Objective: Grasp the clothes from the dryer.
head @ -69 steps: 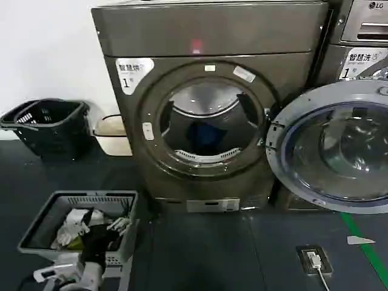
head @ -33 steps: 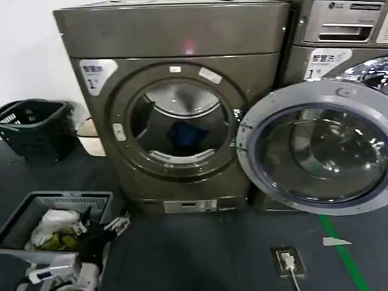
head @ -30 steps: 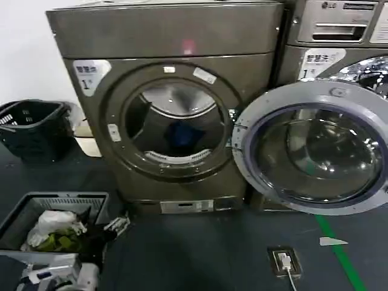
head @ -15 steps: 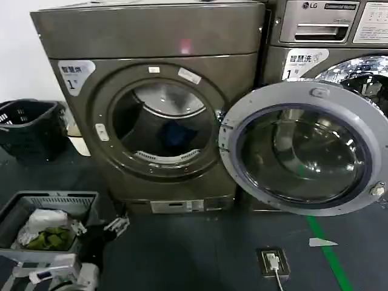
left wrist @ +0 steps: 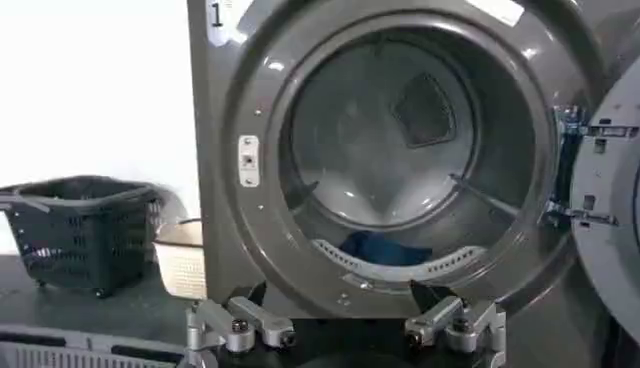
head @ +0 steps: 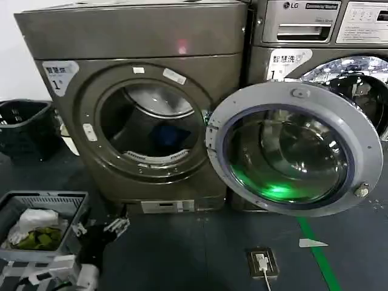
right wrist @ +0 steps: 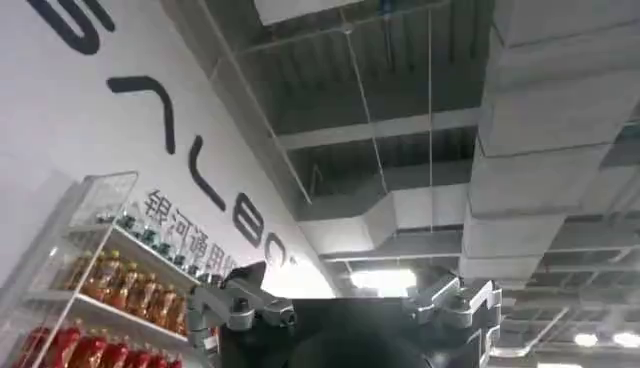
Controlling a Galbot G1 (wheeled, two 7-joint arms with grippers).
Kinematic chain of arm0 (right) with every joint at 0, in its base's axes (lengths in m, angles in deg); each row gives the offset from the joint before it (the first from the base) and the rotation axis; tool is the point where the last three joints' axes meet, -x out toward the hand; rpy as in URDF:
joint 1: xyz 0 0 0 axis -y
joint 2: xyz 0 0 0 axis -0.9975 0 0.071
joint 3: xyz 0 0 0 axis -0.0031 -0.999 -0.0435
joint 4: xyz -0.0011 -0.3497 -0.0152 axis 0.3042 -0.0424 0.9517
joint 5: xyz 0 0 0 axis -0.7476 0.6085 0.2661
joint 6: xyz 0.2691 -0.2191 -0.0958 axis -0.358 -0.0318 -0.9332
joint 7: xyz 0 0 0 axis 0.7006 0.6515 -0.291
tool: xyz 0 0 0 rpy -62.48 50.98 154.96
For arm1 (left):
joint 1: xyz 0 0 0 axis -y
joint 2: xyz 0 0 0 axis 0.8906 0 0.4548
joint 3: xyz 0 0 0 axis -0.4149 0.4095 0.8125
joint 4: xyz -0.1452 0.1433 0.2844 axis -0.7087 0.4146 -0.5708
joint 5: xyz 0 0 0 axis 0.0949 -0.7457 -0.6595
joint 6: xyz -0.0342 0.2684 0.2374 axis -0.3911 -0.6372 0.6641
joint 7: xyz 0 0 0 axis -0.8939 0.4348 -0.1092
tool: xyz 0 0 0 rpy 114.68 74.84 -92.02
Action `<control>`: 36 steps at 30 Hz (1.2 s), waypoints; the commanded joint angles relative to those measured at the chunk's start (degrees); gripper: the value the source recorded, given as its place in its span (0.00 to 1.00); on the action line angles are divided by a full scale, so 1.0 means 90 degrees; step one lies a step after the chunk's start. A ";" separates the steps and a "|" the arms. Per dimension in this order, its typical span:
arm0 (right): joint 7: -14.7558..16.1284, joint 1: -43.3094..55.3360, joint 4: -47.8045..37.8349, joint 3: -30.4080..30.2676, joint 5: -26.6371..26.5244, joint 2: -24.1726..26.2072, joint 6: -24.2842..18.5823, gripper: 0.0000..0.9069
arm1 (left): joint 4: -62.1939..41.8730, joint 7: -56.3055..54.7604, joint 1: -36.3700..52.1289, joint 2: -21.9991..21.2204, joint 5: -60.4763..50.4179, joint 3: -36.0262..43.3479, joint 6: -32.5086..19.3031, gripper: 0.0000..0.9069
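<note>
The dryer (head: 133,36) is the bronze-grey machine with a "1" sticker, and its grey-rimmed glass door (head: 294,148) is swung open to the right. The clothes (head: 167,134), a small dark blue bundle, lie low near the front of the drum. In the left wrist view the clothes (left wrist: 385,248) sit just behind the drum lip. My left gripper (left wrist: 347,335) is open and empty, low in front of the drum mouth and well short of it. My right gripper (right wrist: 345,315) is open and empty, pointing up at a ceiling.
An LG machine (head: 315,24) stands right of the dryer, behind the open door. A black basket (head: 21,127) and a beige bin (left wrist: 185,260) stand at the left. A grey basket (head: 42,200) with white and green laundry is near left. A floor socket (head: 262,262) lies ahead.
The head view has swung to the right, so the dryer and baskets now sit further left and more of the LG machine shows. The clothes still lie in the drum.
</note>
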 commanded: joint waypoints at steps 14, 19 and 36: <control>0.0040 -0.0084 -0.0057 0.0031 -0.0028 -0.0045 -0.0430 1.00 | -0.0097 0.0034 0.0119 0.0072 0.0010 0.0010 0.0015 1.00; 0.0026 -0.0077 -0.0070 0.0027 -0.0030 -0.0035 -0.0437 1.00 | -0.0106 0.0038 0.0106 0.0067 -0.0007 0.0033 0.0013 1.00; 0.0041 -0.0028 -0.0014 -0.0044 -0.0019 -0.0042 -0.0457 1.00 | -0.0100 0.0046 0.0059 0.0052 -0.0038 0.0058 0.0009 1.00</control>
